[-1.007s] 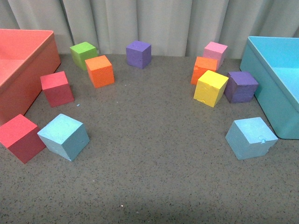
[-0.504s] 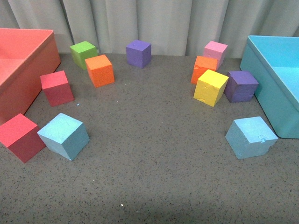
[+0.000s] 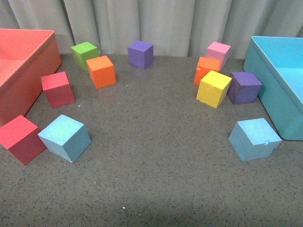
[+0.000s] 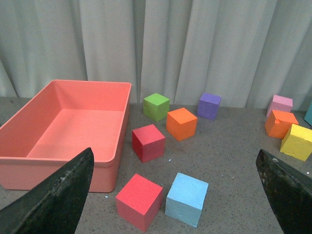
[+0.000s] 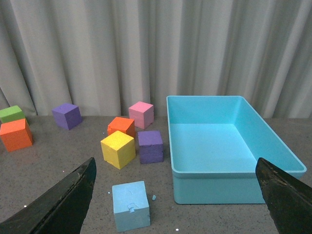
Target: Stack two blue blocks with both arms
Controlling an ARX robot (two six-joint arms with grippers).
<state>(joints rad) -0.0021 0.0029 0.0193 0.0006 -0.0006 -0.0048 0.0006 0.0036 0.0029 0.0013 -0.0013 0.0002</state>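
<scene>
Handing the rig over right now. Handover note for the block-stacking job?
Left gripper: fingers open, empty. Right gripper: fingers open, empty.
Left sky-blue foam cube sits beside a red foam cube; right sky-blue foam cube sits near the turquoise plastic bin. Both rest on the grey speckled table, far apart.
Done: nothing grasped or stacked.
Left: pick up one cube, set it on the other.

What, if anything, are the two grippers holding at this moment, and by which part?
Nothing is held. The left gripper and right gripper show open, empty jaws; the left blue block and right blue block lie free on the table.
</scene>
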